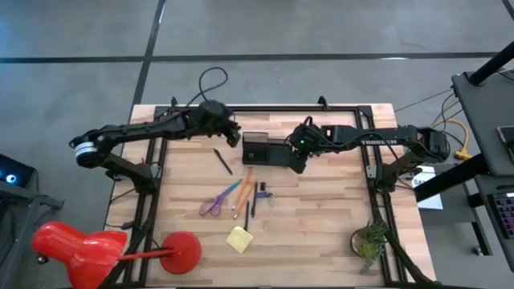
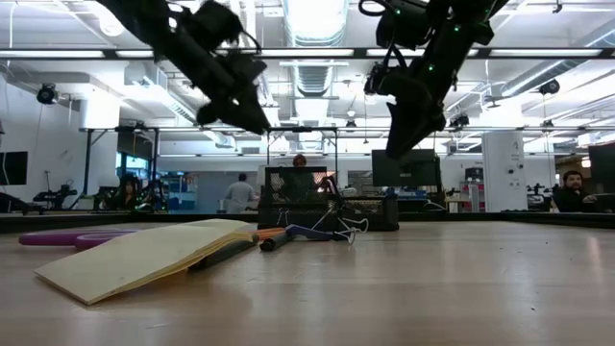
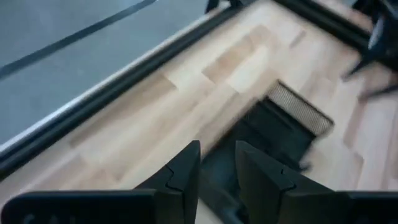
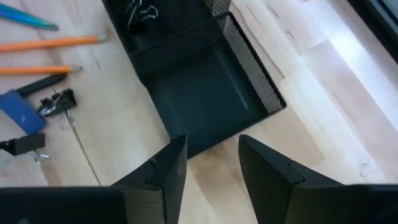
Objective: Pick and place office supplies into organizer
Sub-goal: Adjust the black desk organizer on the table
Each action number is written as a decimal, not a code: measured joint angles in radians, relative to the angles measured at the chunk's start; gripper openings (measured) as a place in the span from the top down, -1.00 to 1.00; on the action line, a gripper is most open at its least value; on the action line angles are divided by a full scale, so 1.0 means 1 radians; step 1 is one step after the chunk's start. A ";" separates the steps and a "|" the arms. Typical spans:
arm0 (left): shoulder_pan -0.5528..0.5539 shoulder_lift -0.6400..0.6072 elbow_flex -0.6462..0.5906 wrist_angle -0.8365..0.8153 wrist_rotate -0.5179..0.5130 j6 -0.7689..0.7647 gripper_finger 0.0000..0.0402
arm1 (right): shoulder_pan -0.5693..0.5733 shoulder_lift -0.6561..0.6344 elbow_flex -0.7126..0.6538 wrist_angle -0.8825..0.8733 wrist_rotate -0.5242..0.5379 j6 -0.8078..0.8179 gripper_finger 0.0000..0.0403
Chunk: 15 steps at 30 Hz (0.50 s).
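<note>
The black mesh organizer point(image 1: 265, 149) stands at the table's far middle, with a wire clip point(image 4: 140, 9) inside one compartment. My left gripper point(image 1: 237, 136) hovers above the organizer's left end, open, nothing between its fingers point(image 3: 186, 168). My right gripper point(image 1: 298, 164) hangs over the organizer's right end point(image 4: 205, 93), open and empty. Nearer on the table lie a black pen point(image 1: 222, 160), orange pencils point(image 1: 243, 191), purple-handled scissors point(image 1: 212, 205), a dark clip point(image 4: 59, 102) and a yellow sticky-note pad point(image 1: 239, 239).
A red lamp-like object point(image 1: 104, 249) stands at the near left corner and a green plant point(image 1: 369, 241) at the near right. Black frame rails point(image 1: 377, 172) run along the table's sides and far edge. Bare wood shows between the supplies and the plant.
</note>
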 joint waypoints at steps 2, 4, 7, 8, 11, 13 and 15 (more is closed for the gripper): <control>0.057 0.047 0.011 0.029 0.101 -0.022 0.59 | 0.000 0.000 0.000 0.016 0.000 -0.001 0.34; 0.095 0.099 0.020 0.046 0.175 -0.056 0.62 | 0.000 0.000 0.000 0.029 0.001 0.004 0.34; 0.126 0.175 0.034 0.074 0.219 -0.064 0.68 | 0.000 0.000 0.000 0.028 0.000 0.028 0.34; 0.131 0.198 0.040 0.071 0.220 -0.060 0.69 | 0.000 0.000 0.000 0.027 0.000 0.037 0.34; 0.136 0.259 0.060 0.072 0.222 -0.055 0.73 | 0.000 0.000 0.000 0.025 0.000 0.063 0.33; 0.134 0.287 0.074 0.072 0.239 -0.054 0.74 | 0.000 0.000 0.000 0.025 0.000 0.075 0.34; 0.129 0.298 0.081 0.073 0.289 -0.056 0.74 | 0.000 0.000 0.000 0.024 0.000 0.082 0.35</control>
